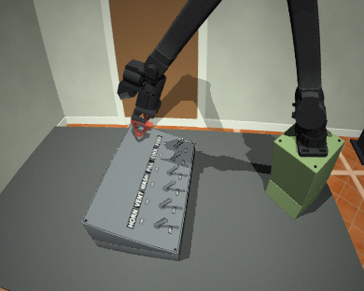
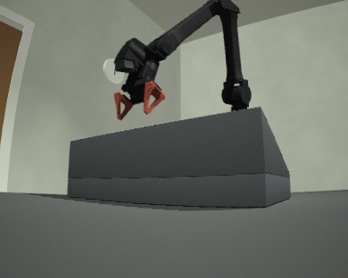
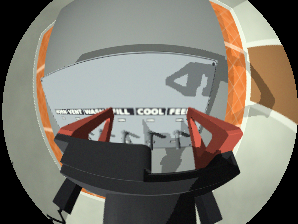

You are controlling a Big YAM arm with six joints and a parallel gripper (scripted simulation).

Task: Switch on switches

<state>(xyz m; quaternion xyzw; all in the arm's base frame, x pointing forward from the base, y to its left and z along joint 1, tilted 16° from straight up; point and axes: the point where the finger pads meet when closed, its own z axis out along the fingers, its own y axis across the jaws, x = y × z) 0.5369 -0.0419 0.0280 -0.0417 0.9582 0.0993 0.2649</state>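
Top view shows grey console (image 1: 123, 187) with six switches; gripper (image 1: 141, 127) hovers above its far end, jaws wide open, empty.

The console (image 1: 128, 187) is grey with white words on a black strip (image 1: 144, 187), the table (image 1: 249, 242) is dark grey, the arm (image 1: 310, 56) is black with red fingers (image 2: 153, 98), its stand (image 1: 296, 187) is green, and the floor (image 1: 357, 219) has orange tiles.
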